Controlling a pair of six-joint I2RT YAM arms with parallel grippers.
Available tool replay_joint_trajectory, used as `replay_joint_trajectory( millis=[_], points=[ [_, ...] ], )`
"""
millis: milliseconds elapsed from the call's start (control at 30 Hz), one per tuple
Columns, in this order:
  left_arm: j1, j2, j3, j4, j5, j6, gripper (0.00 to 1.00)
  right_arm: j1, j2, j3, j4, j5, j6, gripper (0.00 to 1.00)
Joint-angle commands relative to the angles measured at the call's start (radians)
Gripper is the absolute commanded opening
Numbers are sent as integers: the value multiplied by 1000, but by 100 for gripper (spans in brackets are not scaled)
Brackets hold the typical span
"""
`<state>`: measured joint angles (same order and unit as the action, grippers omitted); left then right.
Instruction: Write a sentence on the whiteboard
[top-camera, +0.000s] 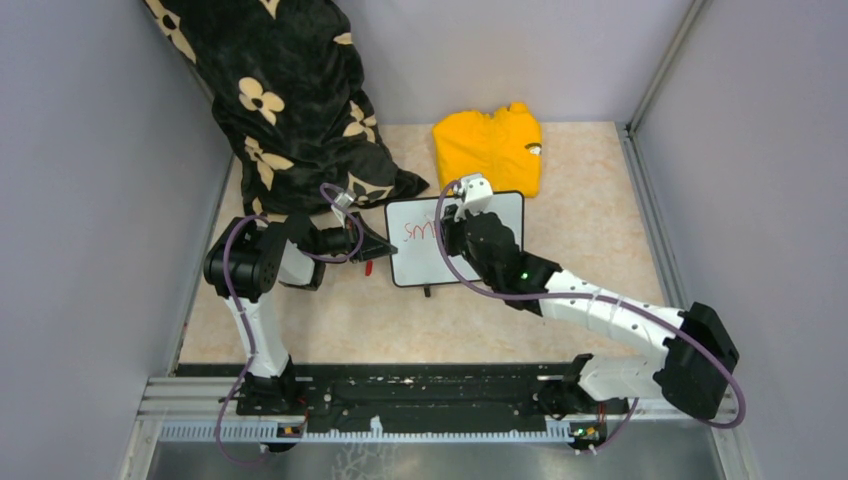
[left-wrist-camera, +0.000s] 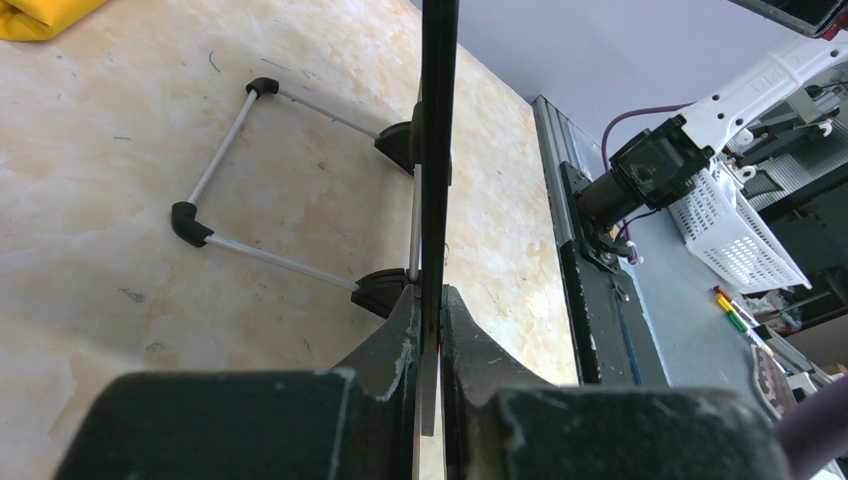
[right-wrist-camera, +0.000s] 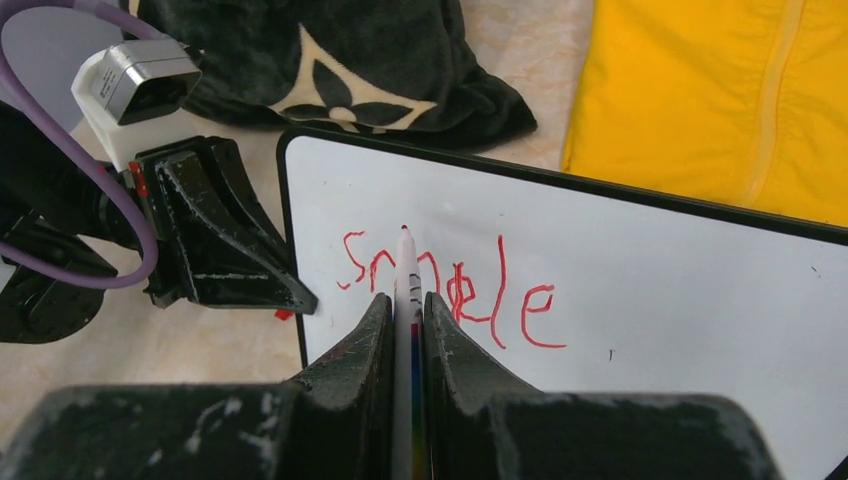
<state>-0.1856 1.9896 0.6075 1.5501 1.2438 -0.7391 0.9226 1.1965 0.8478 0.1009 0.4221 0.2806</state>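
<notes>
We take the whiteboard (top-camera: 405, 266) as our landmark. It sits mid-table. The left gripper (left-wrist-camera: 430, 322) is closed tight on the thin black rim of its left edge. From that wrist camera we see the rim edge-on, and a stand (left-wrist-camera: 214, 172) of silver rods with black corner feet reaching from the board across the tabletop (left-wrist-camera: 120, 290).

The right gripper (right-wrist-camera: 405, 300) hangs over the board's left half. Its fingers are pinched on a white marker pen (right-wrist-camera: 405, 262), whose red tip is at the writing.

The sentence (right-wrist-camera: 462, 296) so far is one line of red letters reading roughly "Smile", with the pen hiding the middle.

A yellow garment (top-camera: 488, 146) lies just beyond the far rim. A black blanket with cream flowers (top-camera: 290, 110) lies just past the far-left corner. Open tabletop runs to the board's right and near side, up to the grey walls (top-camera: 760, 150).
</notes>
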Motion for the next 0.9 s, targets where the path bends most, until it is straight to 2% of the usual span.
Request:
replay_joint_trajectory(
  millis=[0, 867],
  points=[
    [-11, -14, 10, 114, 22, 23, 0, -11, 20, 64, 54, 32, 10, 0],
    [-11, -10, 10, 108, 22, 26, 0, -67, 38, 26, 20, 10, 58, 0]
  ],
)
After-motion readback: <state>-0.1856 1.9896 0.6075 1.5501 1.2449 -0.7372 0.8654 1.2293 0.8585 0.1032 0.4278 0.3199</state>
